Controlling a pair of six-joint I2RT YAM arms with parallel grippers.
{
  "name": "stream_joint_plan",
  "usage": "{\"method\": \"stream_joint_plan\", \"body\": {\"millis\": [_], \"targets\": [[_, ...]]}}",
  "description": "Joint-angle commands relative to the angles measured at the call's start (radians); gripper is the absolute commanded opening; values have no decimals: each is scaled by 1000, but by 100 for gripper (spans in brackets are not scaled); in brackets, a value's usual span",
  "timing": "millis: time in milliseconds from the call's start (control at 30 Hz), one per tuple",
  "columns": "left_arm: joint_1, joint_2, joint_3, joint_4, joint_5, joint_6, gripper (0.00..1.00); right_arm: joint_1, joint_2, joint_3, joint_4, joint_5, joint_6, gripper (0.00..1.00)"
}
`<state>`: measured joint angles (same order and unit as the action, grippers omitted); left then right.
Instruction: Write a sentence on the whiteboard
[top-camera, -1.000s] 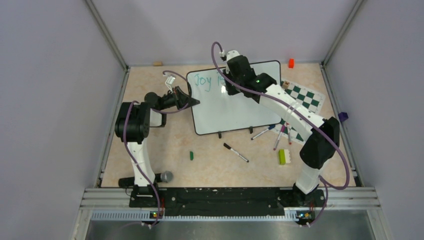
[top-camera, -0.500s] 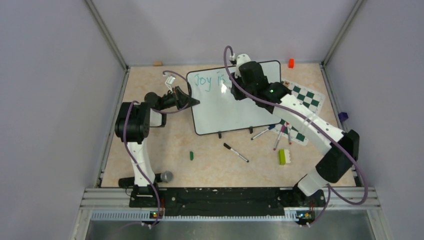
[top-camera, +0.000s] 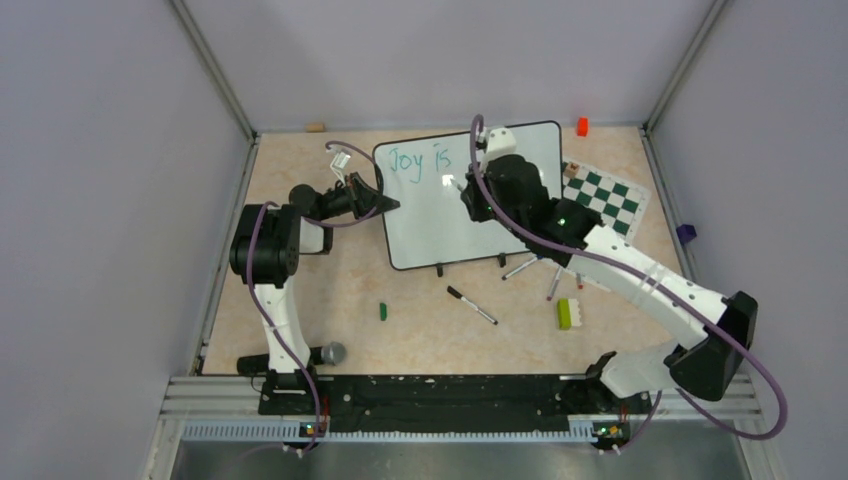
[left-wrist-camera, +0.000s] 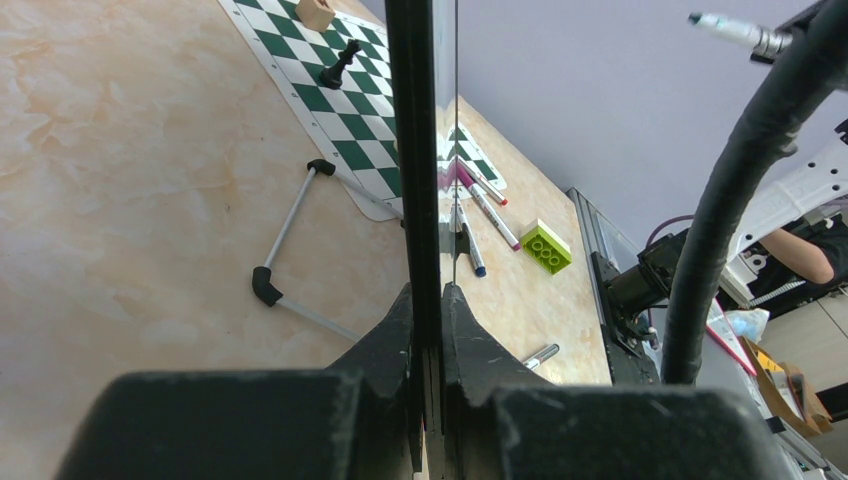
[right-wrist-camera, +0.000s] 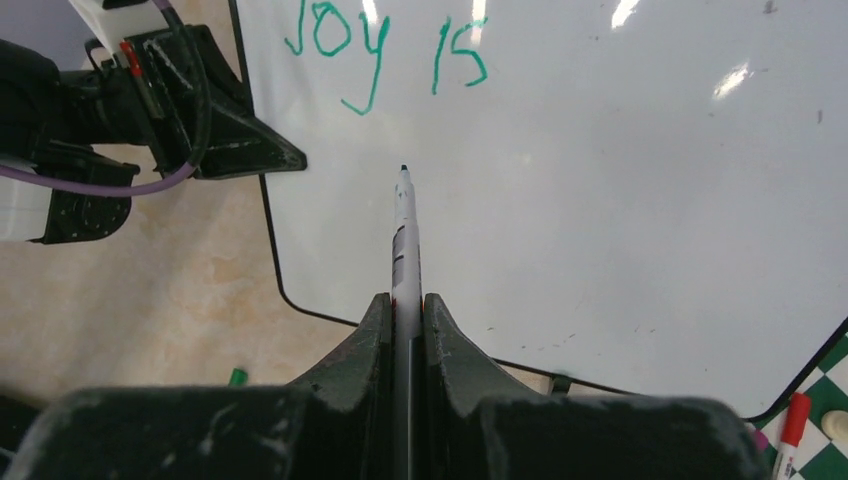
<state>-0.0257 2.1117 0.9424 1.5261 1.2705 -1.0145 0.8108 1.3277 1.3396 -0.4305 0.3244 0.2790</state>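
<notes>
Writing is judged part done: the words (top-camera: 420, 160) "Joy is" sit at the far left of the whiteboard (top-camera: 450, 230), near the top edge, with the rest blank. The left tool (top-camera: 388, 205) pinches the board's left edge. The right tool (right-wrist-camera: 405, 300) pinches a marker (right-wrist-camera: 403, 215), its tip below the words.

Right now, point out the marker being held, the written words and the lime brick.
marker (right-wrist-camera: 404, 225): right wrist view, white barrel.
"Joy is" words (right-wrist-camera: 378, 50): right wrist view, stroke of the y.
lime brick (left-wrist-camera: 545, 247): left wrist view, studded top.

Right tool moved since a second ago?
Yes. The right tool went right and nearer over the whiteboard, off the "is" of the sentence it covered.
</notes>
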Motion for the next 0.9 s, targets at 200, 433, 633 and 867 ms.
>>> {"method": "stream_joint_plan", "body": {"millis": [200, 433, 633, 867], "targets": [[-33, -4, -14, 91, 187, 136, 0, 84, 73, 31, -31, 165, 221, 0], [-22, -10, -18, 93, 194, 145, 0, 84, 130, 241, -168, 189, 229, 0], [-14, -21, -17, 92, 192, 156, 0, 85, 121, 311, -140, 230, 244, 0], [-21, -11, -30, 92, 172, 154, 0, 55, 111, 289, 122, 317, 100, 0]]}}
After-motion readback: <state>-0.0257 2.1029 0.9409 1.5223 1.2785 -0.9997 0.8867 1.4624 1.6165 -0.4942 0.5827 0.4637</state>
